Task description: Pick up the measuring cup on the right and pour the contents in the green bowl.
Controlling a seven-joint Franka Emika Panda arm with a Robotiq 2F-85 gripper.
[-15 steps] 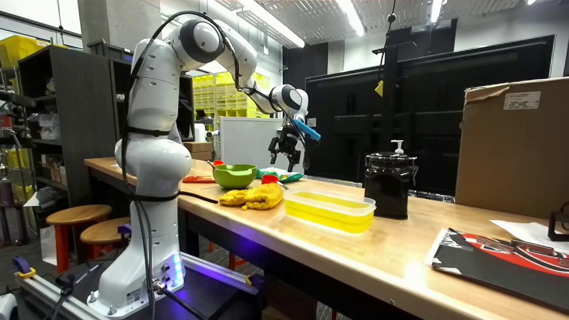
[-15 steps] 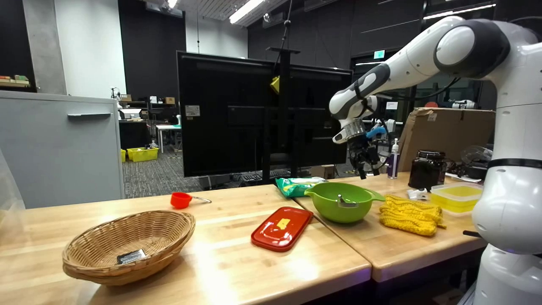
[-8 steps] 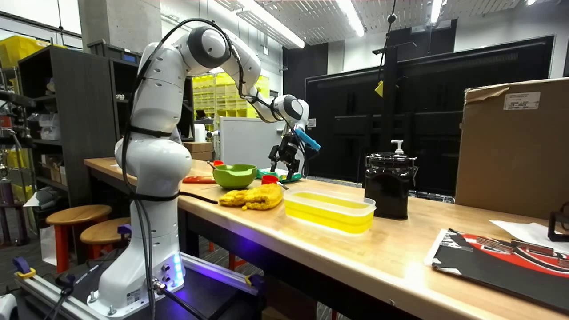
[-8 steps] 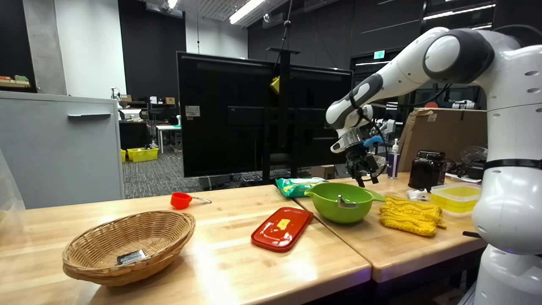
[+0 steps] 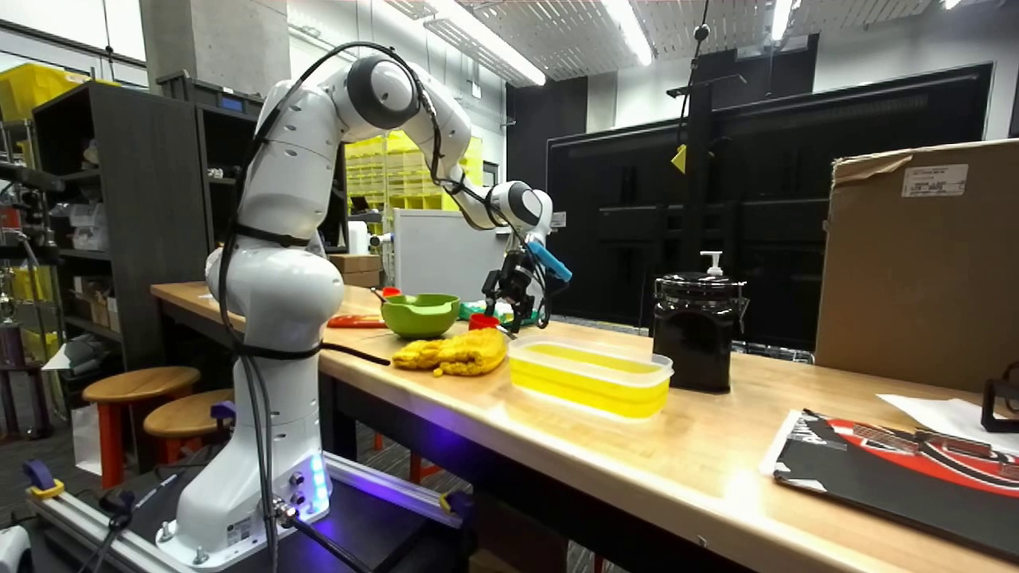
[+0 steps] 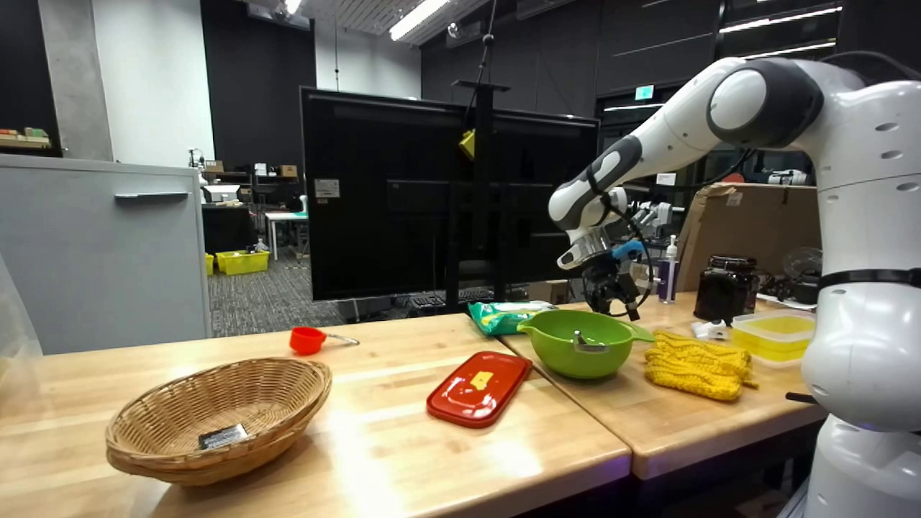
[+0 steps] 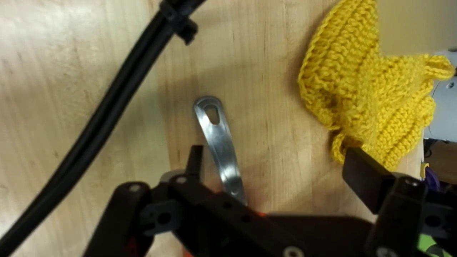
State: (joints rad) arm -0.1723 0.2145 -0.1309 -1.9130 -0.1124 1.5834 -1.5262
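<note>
In an exterior view the spread, empty tool (image 5: pixel 502 317) hung above the red cup (image 5: pixel 480 322), right of the green bowl (image 5: pixel 422 318); the cup seemed light and stiff, best taken by its slick metal handle (image 7: pixel 225 157).

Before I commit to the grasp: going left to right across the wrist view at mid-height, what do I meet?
Black cables → measuring cup's metal handle → yellow knitted cloth → pale grey surface at the right edge. Left out: the open gripper, which overlaps the handle and the cloth lower in the picture.
</note>
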